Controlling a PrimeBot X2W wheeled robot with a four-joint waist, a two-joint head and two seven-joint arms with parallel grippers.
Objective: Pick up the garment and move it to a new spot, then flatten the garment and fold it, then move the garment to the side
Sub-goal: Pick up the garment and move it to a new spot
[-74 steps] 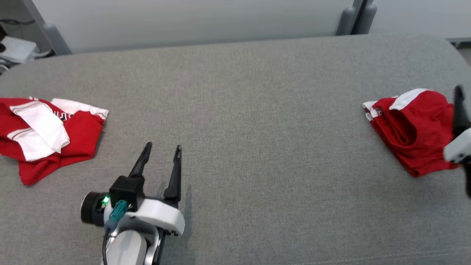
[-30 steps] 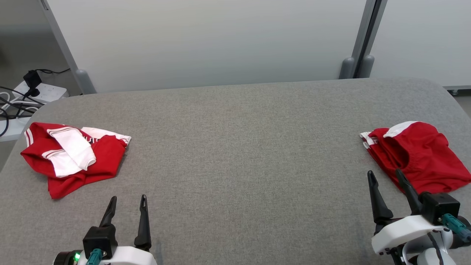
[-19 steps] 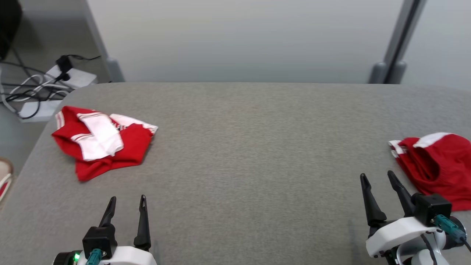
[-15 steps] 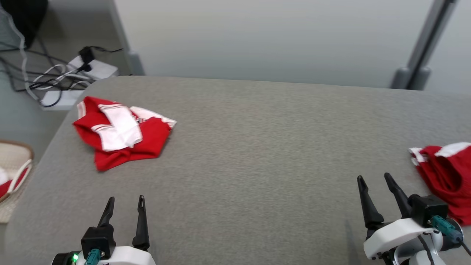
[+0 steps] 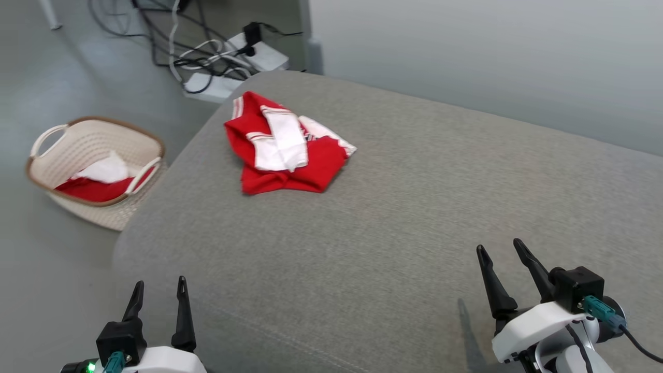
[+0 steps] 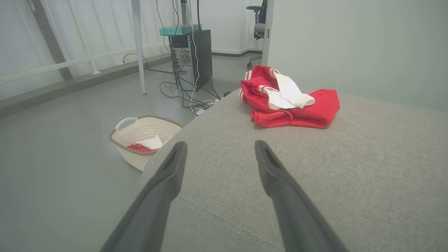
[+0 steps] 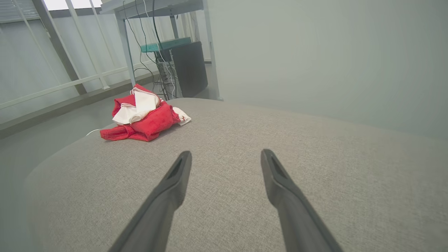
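A crumpled red and white garment [image 5: 287, 145] lies near the far left corner of the grey padded table [image 5: 414, 217]; it also shows as a heap [image 6: 288, 98] in the left wrist view and as a red bundle [image 7: 143, 115] in the right wrist view. My left gripper [image 5: 159, 291] hangs open at the table's near left edge, nothing between its fingers. My right gripper [image 5: 501, 255] is open over the near right of the table, empty. Both stand well short of the garment.
A cream basket [image 5: 93, 166] holding red and white cloth sits on the floor left of the table; the left wrist view shows this basket [image 6: 145, 140] too. A power strip with tangled cables [image 5: 228, 57] lies beyond the corner. A computer tower [image 6: 192, 56] stands farther off.
The head camera has turned left, so the picture shifted: the folded red garment at the right has left the view and the floor basket has come in. Both grippers stay open and empty.
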